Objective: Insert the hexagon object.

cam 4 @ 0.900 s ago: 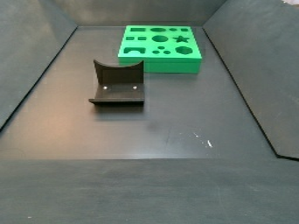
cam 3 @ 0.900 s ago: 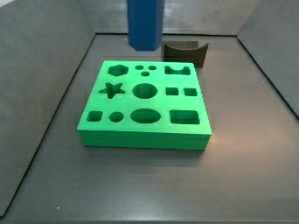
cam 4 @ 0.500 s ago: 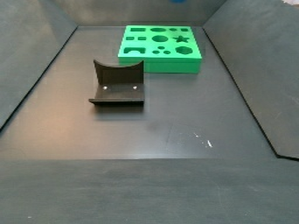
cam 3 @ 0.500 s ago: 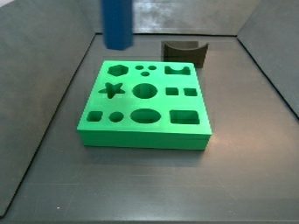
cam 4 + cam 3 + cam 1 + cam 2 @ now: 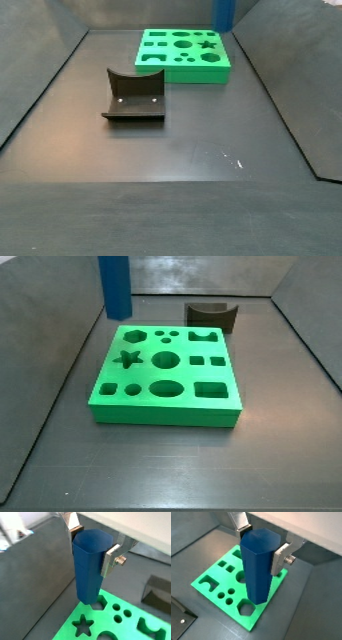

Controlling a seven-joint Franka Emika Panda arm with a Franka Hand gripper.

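My gripper (image 5: 92, 546) is shut on the hexagon object (image 5: 89, 569), a tall blue faceted bar held upright between the silver fingers (image 5: 110, 558); both wrist views show this grip (image 5: 262, 546). The bar (image 5: 258, 567) hangs above the green block (image 5: 218, 582), its lower end close to the hexagonal hole (image 5: 246, 609) at a corner. In a side view the bar (image 5: 116, 284) is raised in the air near the block's (image 5: 167, 396) far left corner, a little off the hexagonal hole (image 5: 132, 334). Only its tip (image 5: 225, 12) shows in a side view. The gripper itself is out of both side views.
The green block (image 5: 185, 68) has several shaped holes, among them a star (image 5: 128, 358) and an oval (image 5: 164, 387). The dark fixture (image 5: 134, 97) stands on the grey floor apart from the block, also seen behind it (image 5: 210, 316). Grey walls bound the floor.
The blue bar has moved from over the block's back edge toward the corner with the hexagonal hole. Its tip has come into the second side view. The grip is unchanged.
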